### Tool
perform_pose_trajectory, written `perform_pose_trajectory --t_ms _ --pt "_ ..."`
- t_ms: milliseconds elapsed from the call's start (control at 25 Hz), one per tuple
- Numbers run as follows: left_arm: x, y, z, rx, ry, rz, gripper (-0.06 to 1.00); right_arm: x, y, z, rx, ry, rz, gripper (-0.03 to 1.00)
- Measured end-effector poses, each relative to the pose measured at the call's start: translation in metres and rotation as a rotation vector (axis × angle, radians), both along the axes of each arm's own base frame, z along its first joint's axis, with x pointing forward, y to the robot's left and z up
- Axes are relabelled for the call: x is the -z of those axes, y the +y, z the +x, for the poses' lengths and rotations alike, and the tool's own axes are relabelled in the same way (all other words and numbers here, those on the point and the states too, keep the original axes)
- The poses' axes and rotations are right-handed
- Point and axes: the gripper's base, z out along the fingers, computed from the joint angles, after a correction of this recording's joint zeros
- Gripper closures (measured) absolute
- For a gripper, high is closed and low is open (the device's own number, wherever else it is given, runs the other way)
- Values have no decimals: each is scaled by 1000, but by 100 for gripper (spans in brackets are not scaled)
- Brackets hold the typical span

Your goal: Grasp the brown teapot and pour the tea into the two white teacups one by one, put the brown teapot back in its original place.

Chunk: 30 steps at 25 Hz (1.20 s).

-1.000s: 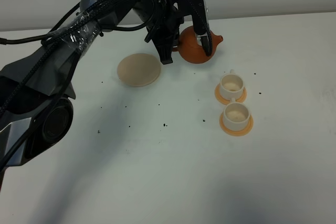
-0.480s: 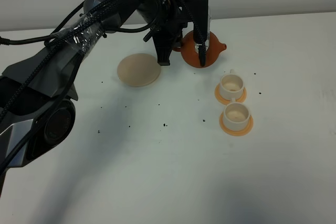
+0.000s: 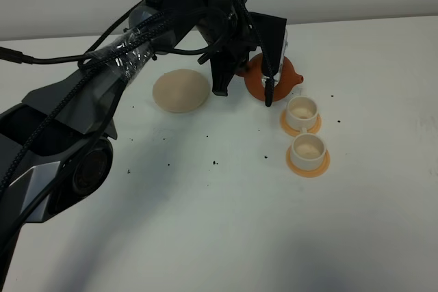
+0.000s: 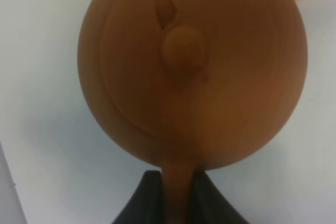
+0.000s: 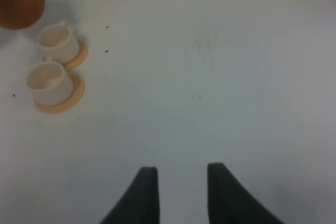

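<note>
No text, label, brand, number or sign can be read in any view. The brown teapot (image 3: pixel 291 78) is plain clay. The two white teacups beside it, the nearer one (image 3: pixel 302 111) and the farther one (image 3: pixel 308 148), are unmarked, and so is the cream saucer (image 3: pixel 181 91) on its other side. The black arm (image 3: pixel 102 80) over the teapot shows only tape and cables, no lettering legible.
</note>
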Motion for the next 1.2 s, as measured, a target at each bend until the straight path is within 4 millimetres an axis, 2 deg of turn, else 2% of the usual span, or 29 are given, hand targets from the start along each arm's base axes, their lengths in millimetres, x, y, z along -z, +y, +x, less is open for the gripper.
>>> perform_pose_trajectory --t_ms 200,760,1200 --pt "3 -5 -1 29 -43 69 82 0 0 0 -1 0 -1 72" --pt "3 -13 -6 131 -76 117 82 0 0 0 0 0 0 72" --pt "-3 -11 -5 190 -112 154 82 0 0 0 -1 0 -1 72"
